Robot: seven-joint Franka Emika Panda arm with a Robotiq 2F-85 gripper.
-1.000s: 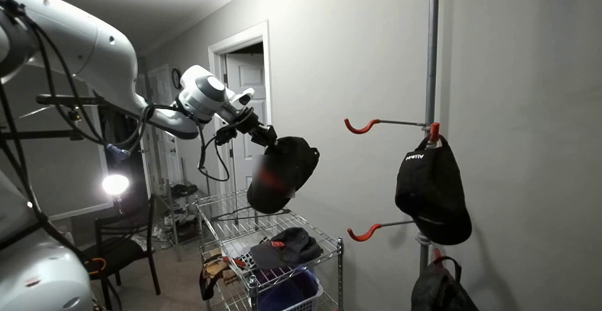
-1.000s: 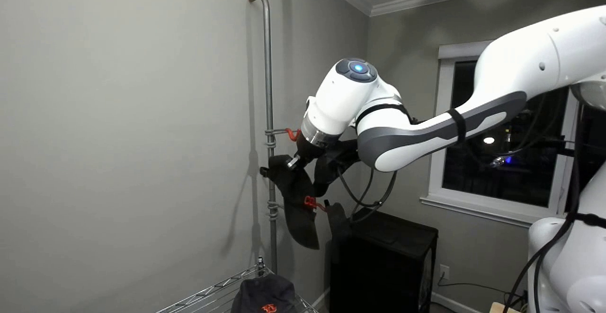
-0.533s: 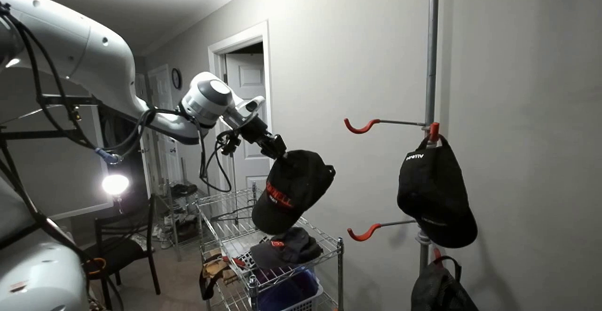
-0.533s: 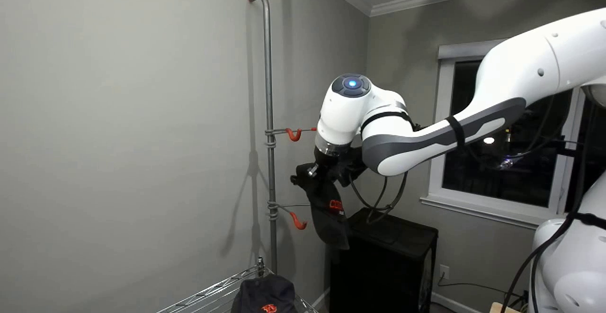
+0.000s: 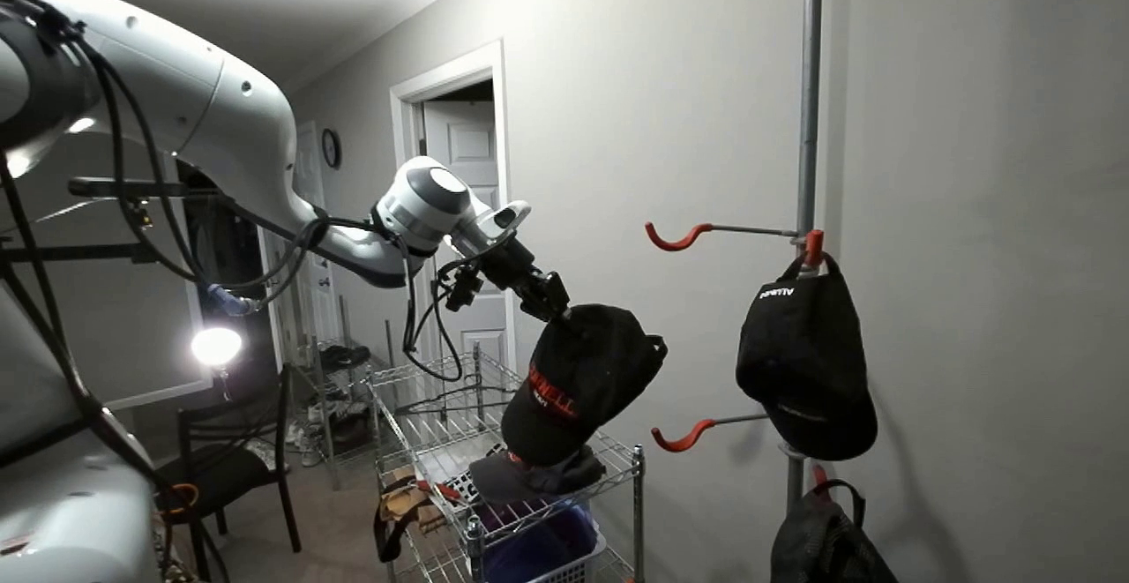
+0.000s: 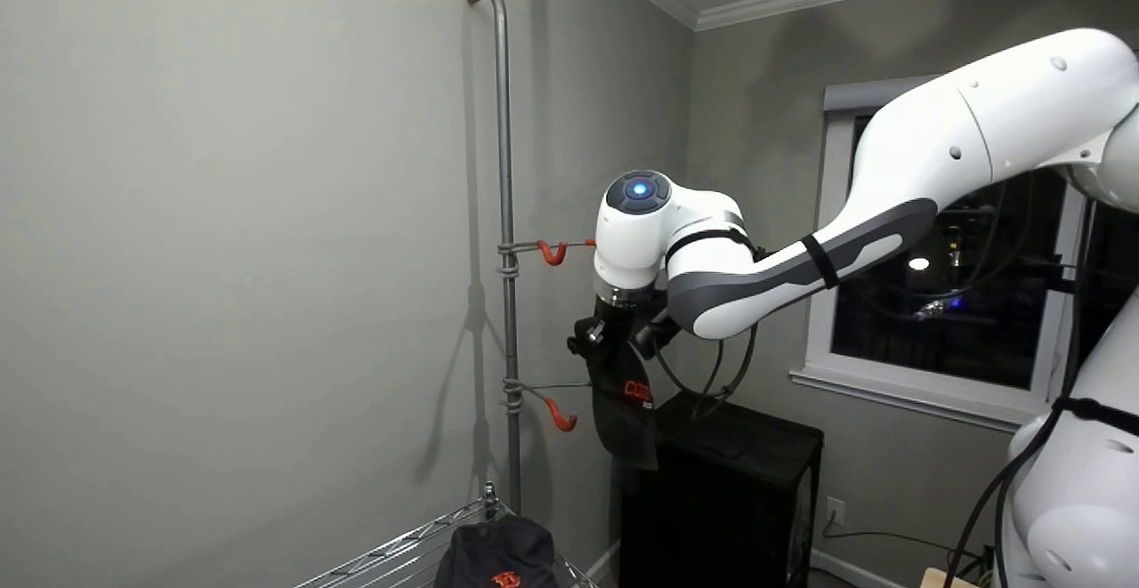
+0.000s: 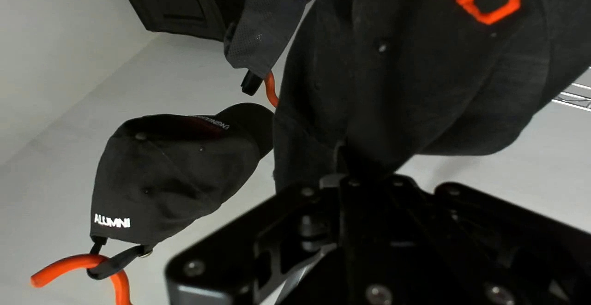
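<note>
In an exterior view, the arm [image 5: 220, 120] is sloping down from the left edge, wrist bending, gripper [image 5: 565, 312] pointing down and to the right. Jaws are standing narrow, pinching the black cap [image 5: 589, 371] by its crown. Cap is dangling at a tilt, brim lowest, overlapping the grey cap [image 5: 573, 475] and wire shelf [image 5: 639, 486] from this angle. Red front lettering is reading "NELL" at its end; line below is too small to read. Hanging cap [image 5: 804, 354] is sitting on a hook by the pole [image 5: 809, 107].

In an exterior view, the arm is entering from the right, forearm [image 6: 801, 272] angling down, wrist turning the gripper downward. Black cap [image 6: 623, 410] is hanging below, overlapping the black cabinet [image 6: 739, 490], showing red "CO". Grey cap is showing an orange logo [image 6: 507, 579].

In the wrist view, the gripper is filling the bottom, cap fabric bunching at the jaws; "CO" is appearing upside down. Hanging cap is showing white "ALUMNI", plus partly legible "ENGINEER" near its brim; strap is looping over an orange hook [image 7: 69, 264].
</note>
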